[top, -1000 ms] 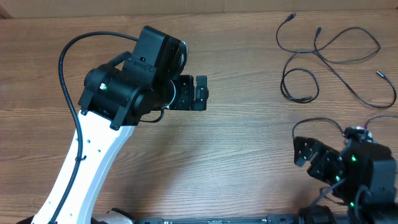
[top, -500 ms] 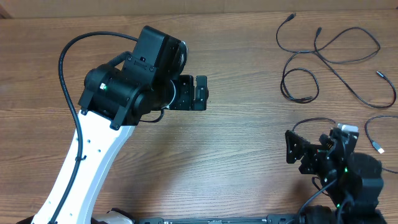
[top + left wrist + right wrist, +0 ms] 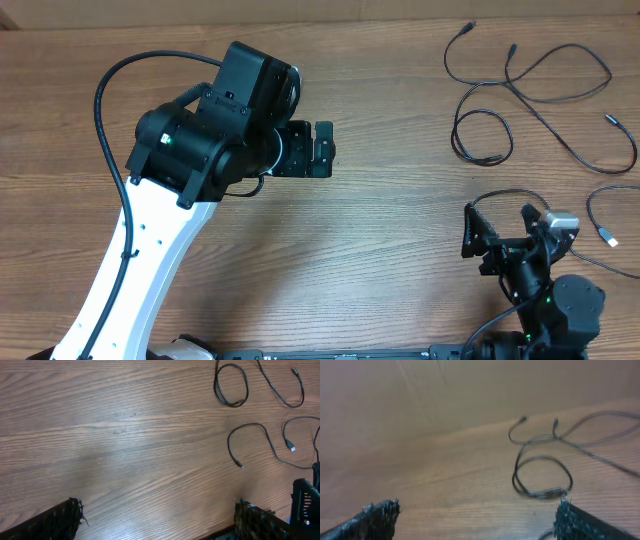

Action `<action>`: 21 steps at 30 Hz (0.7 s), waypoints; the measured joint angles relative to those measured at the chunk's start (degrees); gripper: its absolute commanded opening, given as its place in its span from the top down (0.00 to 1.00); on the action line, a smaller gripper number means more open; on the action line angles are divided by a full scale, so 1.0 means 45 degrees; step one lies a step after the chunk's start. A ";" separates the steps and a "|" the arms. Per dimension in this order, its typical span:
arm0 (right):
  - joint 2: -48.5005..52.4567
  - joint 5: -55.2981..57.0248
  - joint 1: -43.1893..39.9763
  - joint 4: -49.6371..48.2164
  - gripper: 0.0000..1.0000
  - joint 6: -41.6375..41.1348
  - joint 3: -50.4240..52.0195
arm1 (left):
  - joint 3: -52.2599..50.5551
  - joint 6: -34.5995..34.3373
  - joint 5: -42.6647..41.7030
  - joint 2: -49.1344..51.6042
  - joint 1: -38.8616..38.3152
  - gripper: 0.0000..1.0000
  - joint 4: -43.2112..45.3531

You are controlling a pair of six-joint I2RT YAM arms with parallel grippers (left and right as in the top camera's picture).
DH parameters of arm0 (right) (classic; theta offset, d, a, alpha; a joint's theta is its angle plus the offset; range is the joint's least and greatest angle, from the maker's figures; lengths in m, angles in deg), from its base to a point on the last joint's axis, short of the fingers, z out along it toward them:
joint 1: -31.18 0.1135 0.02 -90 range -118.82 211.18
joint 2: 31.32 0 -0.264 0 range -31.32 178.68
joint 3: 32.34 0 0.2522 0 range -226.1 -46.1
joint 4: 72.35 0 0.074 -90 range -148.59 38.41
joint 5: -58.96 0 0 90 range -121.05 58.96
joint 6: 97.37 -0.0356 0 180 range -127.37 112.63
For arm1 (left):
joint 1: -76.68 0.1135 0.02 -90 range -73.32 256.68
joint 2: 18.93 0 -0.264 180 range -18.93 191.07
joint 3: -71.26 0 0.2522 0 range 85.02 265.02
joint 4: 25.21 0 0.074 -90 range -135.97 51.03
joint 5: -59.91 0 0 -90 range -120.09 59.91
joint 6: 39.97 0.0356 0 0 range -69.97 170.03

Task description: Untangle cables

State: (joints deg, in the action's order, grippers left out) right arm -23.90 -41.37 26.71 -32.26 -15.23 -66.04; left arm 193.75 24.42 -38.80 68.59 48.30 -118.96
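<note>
Black cables (image 3: 510, 86) lie on the wooden table (image 3: 400, 230).

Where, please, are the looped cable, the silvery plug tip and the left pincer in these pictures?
looped cable (image 3: 484, 162): overhead view, lower edge of the loop.
silvery plug tip (image 3: 611, 239): overhead view, on the plug's pale end.
left pincer (image 3: 324, 150): overhead view, midway between its open fingertips.

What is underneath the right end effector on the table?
A thin black cable loops out from beneath the right end effector, on the wooden table. The end effector hides where the cable runs underneath.
</note>
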 measured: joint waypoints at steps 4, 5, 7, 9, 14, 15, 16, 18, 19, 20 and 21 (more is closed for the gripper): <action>-0.0403 -0.0005 0.0000 -0.1525 0.00 0.0049 0.0923 | 0.0005 0.0000 0.0000 0.0000 0.0000 0.00 0.0000; -0.0500 0.0000 0.0000 -0.1729 0.00 0.0053 0.1093 | 0.0005 0.0000 0.0000 0.0000 0.0000 0.00 0.0000; -0.0719 0.0005 0.0000 -0.2370 0.00 0.0078 0.1457 | 0.0005 0.0000 0.0000 0.0000 0.0000 0.00 0.0005; -0.1054 0.0000 0.0000 -0.2885 0.00 0.0087 0.1846 | 0.0005 0.0000 0.0000 0.0000 0.0000 0.00 0.0000; -0.1462 0.0005 0.0000 -0.3716 0.00 0.0097 0.2526 | 0.0000 0.0000 -0.0005 0.0000 0.0000 0.00 0.0000; -0.1462 0.0005 0.0000 -0.3968 0.00 0.0092 0.2676 | 0.0005 0.0000 0.0000 0.0000 0.0000 0.00 0.0000; -0.1462 0.0005 0.0000 -0.4201 0.00 0.0097 0.2841 | 0.0005 0.0000 0.0000 0.0000 0.0000 0.01 0.0000; -0.1462 0.0000 0.0000 -0.4648 0.00 0.0097 0.3118 | 0.0000 0.0000 0.0000 0.0000 0.0000 0.00 0.0000; -0.1462 0.0005 0.0000 -0.4949 0.00 0.0097 0.3283 | 0.0000 0.0000 0.0000 0.0000 0.0000 0.01 0.0000; -0.1462 0.0000 0.0005 -0.5105 0.00 0.0097 0.3390 | 0.0005 0.0000 0.0000 0.0000 0.0000 0.00 0.0000; -0.1462 0.0010 0.0024 -0.5343 0.00 0.0092 0.3551 | 0.0000 0.0000 0.0000 0.0000 0.0000 0.00 0.0000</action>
State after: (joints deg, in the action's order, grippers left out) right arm -30.48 -41.33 26.82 -56.30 -14.82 -50.07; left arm 193.75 24.42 -38.80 68.59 48.30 -118.96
